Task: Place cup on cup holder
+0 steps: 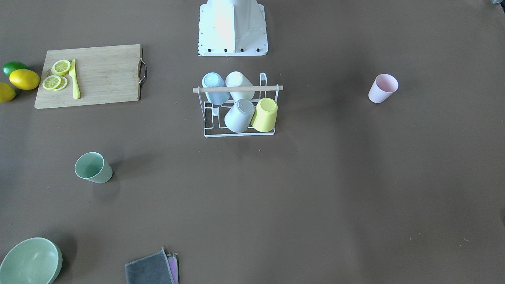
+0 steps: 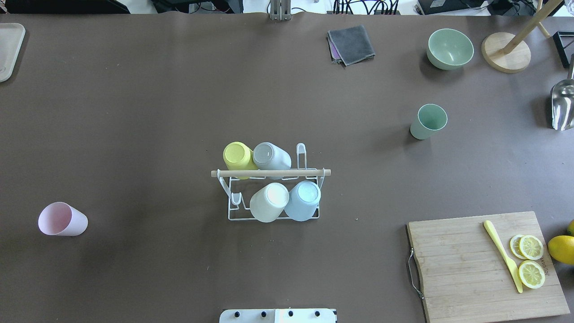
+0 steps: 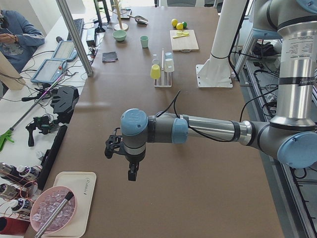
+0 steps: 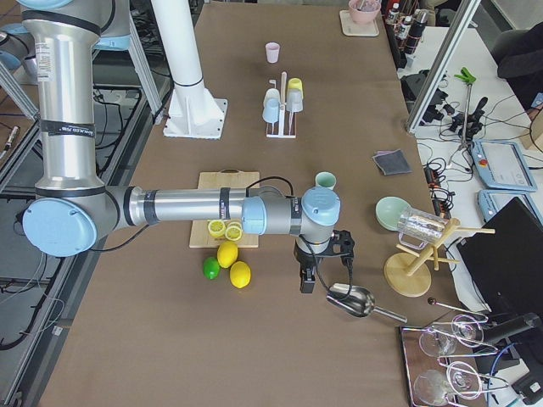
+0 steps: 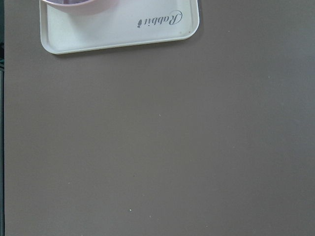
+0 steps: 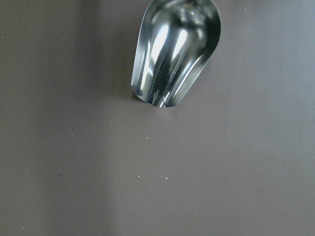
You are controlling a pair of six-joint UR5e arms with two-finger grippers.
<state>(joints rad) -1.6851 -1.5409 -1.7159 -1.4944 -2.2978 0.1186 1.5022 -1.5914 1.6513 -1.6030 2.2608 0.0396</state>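
White wire cup holder [image 2: 271, 173], glossy metal scoop [image 6: 174, 54]

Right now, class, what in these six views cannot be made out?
Left gripper: exterior left view only, too small to judge open or shut.
Shiny metal scoop: handle cut off by right wrist view's top edge.

The left arm [image 3: 213, 130] and right arm [image 4: 182, 206] are silver tubes with pale-blue joint caps [image 3: 133, 121] and black cables [image 3: 175, 99].
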